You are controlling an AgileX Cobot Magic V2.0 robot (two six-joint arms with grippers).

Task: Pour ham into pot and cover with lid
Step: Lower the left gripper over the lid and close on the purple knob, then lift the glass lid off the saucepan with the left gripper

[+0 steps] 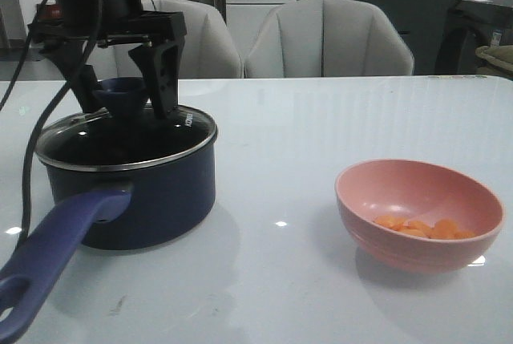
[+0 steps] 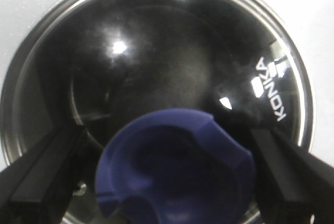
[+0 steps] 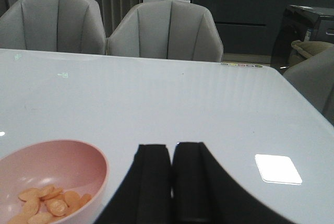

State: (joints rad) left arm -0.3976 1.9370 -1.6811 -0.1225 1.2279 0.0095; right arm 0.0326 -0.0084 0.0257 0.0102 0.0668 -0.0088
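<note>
Pot: the dark blue pot (image 1: 128, 192) is sitting on the left side of the white counter (image 1: 321, 127), its long purple-blue handle (image 1: 56, 256) reaching toward the near left corner.
Lid: the glass lid (image 1: 172, 131) is lying flat on the pot's rim, steel edge all round; through the left wrist camera its glass (image 2: 172, 51) is showing only a dark inside, with white lettering near one edge.
Knob: the flared blue knob (image 1: 122, 94) is standing at the lid's centre; in the left wrist view the knob (image 2: 177, 169) is sitting between the two black fingers.
Left tool: the left tool (image 1: 120, 79) is hanging straight down over the lid, its fingers (image 2: 36, 177) standing spread on either side of the knob with a gap showing on each side, gripping nothing.
Right tool: the right tool (image 3: 171, 182) is hovering near the right of the counter, its two dark fingers (image 3: 151, 182) pressing together with only a thin seam between them, carrying nothing.
Bowl: the pink bowl (image 1: 421, 212) is resting upright on the near right of the counter, well apart from the pot.
Ham: the orange-pink ham pieces (image 1: 421, 228) are lying in the bottom of the bowl; the right wrist camera is showing the ham (image 3: 49, 203) heaped there too.
Background: two pale chairs (image 1: 329, 39) are standing beyond the far edge.
</note>
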